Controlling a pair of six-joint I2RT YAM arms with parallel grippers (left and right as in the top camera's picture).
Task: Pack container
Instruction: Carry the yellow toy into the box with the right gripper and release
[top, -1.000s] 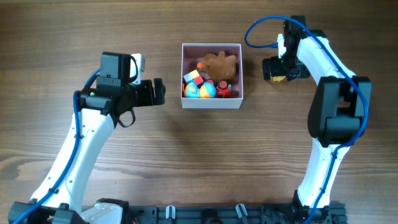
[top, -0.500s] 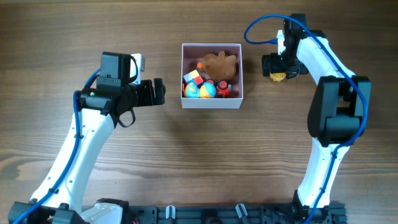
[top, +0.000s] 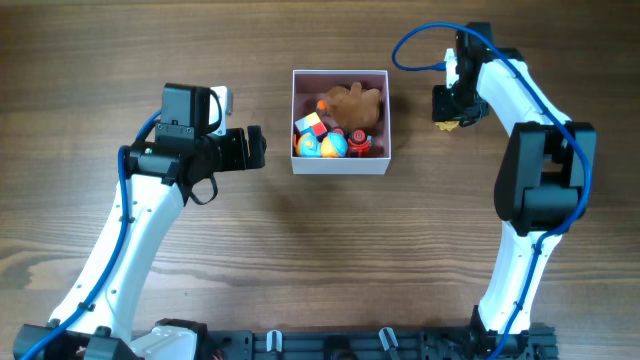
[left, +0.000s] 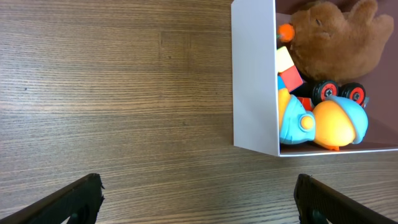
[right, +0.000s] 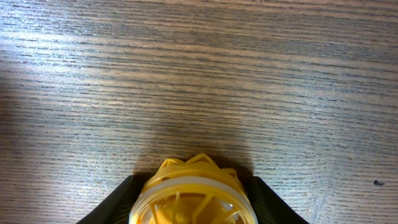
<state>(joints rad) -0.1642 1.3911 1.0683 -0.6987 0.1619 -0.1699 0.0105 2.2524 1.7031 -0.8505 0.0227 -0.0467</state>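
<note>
The container (top: 340, 166), a square white box with a pink inside, stands at the table's back middle. It holds a brown plush (top: 355, 104), coloured blocks, a blue and orange toy (top: 325, 146) and a small car with red wheels. My left gripper (top: 258, 147) hangs open just left of the box, nothing between its fingers (left: 78, 199); the box's white wall (left: 254, 74) fills the upper right of the left wrist view. To the right of the box, my right gripper (top: 450, 116) is down at the table, its black fingers against both sides of a round yellow ribbed toy (right: 193, 190).
Bare brown wood grain surrounds the box and both arms. The right arm's white links and blue cable (top: 420, 40) arch over the back right. A black rail (top: 350, 345) runs along the table's front edge.
My right gripper's jaws have closed in on the yellow toy; a second ago they stood wide around it. The left arm has stayed still.
</note>
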